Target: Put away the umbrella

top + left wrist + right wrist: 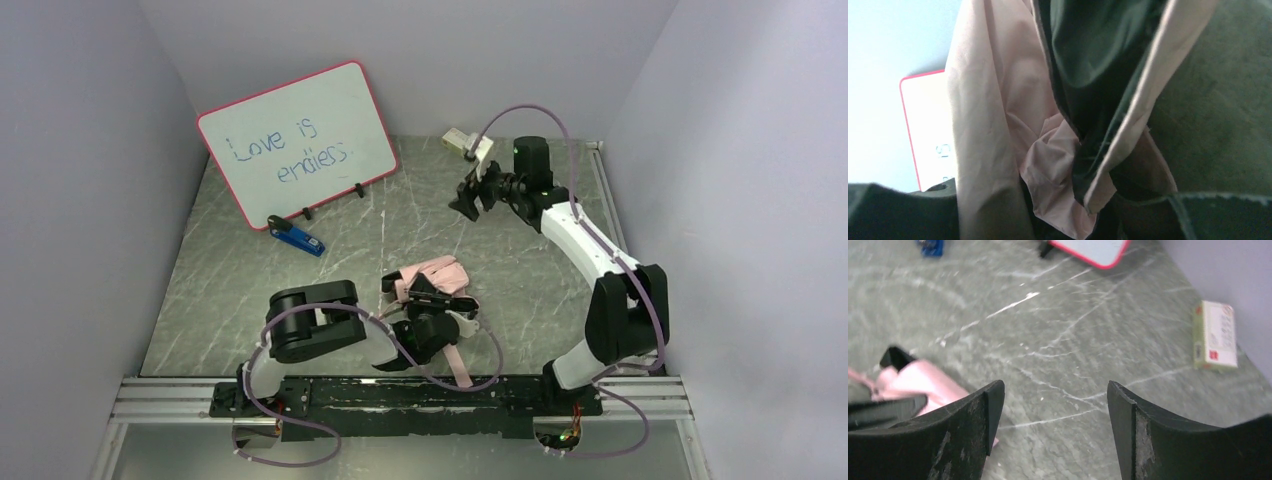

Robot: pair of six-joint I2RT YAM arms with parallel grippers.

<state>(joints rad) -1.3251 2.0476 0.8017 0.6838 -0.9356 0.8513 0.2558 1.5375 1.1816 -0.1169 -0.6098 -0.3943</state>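
Observation:
The umbrella (432, 272) lies folded on the table near the front middle, pale pink outside with black lining. A pink strap (458, 362) trails from it toward the front rail. My left gripper (424, 296) is shut on the umbrella; in the left wrist view the crumpled pink and black canopy (1048, 160) fills the space between the fingers (883, 212). My right gripper (468, 200) hangs open above the back right of the table with nothing between its fingers (973, 425). From there the umbrella (928, 382) shows at the lower left.
A pink-framed whiteboard (300, 140) leans at the back left, with a blue object (297, 237) in front of it. A small box (465, 142) lies by the back wall, also in the right wrist view as a box (1216, 335). Walls enclose three sides.

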